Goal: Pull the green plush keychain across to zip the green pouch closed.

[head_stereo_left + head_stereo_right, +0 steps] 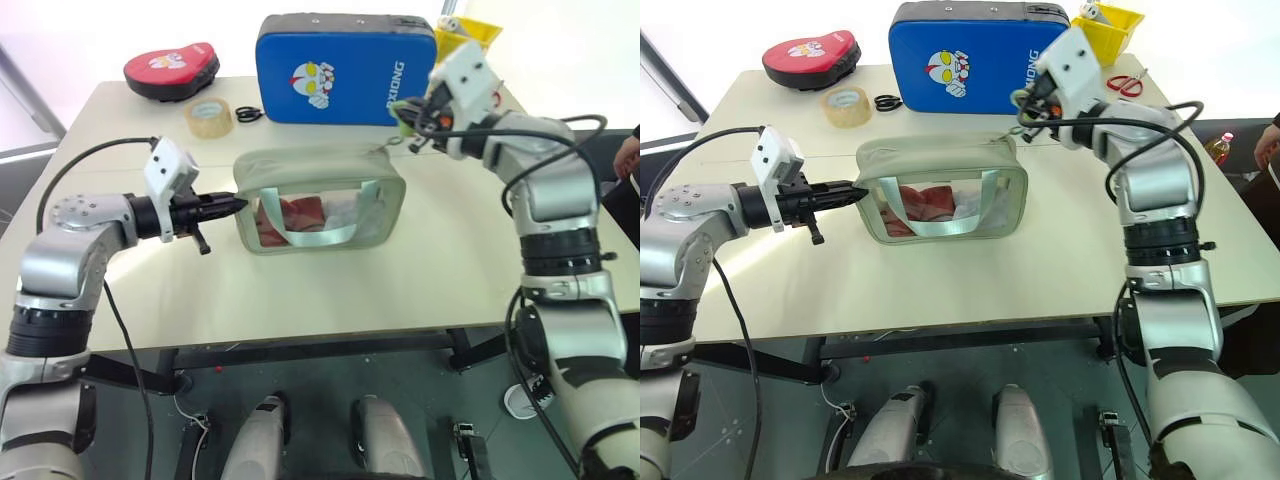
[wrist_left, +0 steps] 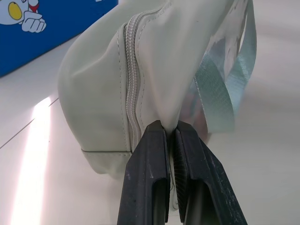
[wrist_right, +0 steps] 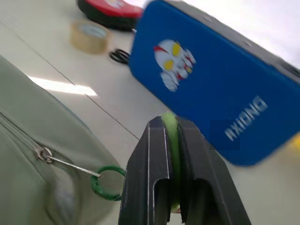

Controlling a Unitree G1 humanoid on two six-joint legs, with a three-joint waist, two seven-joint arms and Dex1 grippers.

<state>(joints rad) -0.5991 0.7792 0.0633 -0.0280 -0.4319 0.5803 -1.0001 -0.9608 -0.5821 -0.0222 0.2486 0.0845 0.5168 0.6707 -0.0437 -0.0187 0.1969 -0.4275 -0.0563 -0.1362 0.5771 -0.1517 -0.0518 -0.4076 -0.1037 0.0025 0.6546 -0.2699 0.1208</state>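
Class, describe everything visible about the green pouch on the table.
The green pouch is a pale sage, soft rectangular bag standing on the table, its clear window showing red and white contents. Light green straps loop over the front. A zipper runs along its top; its pull links to a green ring. The left pincer pinches one end; the right pincer at the other end grips the green plush keychain.

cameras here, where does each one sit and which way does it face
Left eye view: on the head, looking forward and down at the table; both arms show.
Right eye view: its stereo twin, same scene.
Left wrist view: on the left wrist, along the left gripper, jaws shut on the green pouch.
Right wrist view: on the right wrist, along the right gripper, jaws shut on the green plush keychain.
Shared: the pouch and the blue pad appear in every view.
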